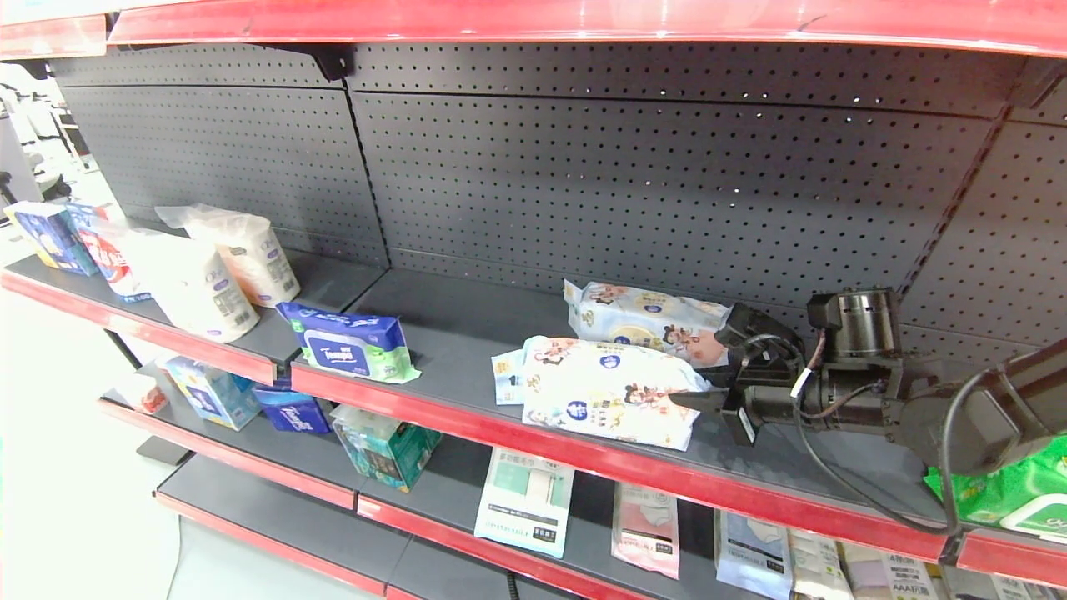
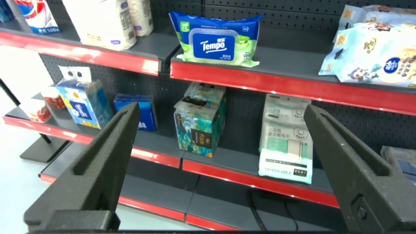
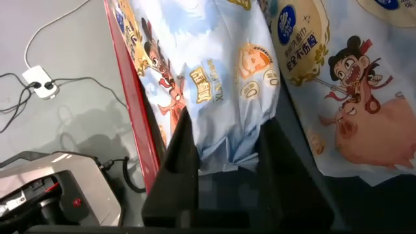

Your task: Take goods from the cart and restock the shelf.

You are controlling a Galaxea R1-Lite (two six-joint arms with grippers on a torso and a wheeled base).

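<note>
A pale blue cartoon-printed pack [image 1: 600, 392] lies near the red front edge of the middle shelf [image 1: 467, 333]. A second pack of the same kind [image 1: 642, 321] lies behind it. My right gripper [image 1: 708, 398] reaches in from the right and is shut on the front pack's crimped end. In the right wrist view that pack [image 3: 221, 84] sits pinched between the two black fingers [image 3: 179, 162], with the rear pack [image 3: 344, 97] beside it. My left gripper [image 2: 214, 175] hangs open in front of the lower shelves, nothing between its fingers.
A blue-green wipes pack [image 1: 350, 340] lies left of centre on the shelf, with paper rolls [image 1: 208, 275] further left and a green pack [image 1: 1017, 492] at the far right. Lower shelves hold a tissue box [image 2: 200, 120] and flat packs [image 2: 286, 140]. A cable and plug [image 3: 39, 82] lie on the floor.
</note>
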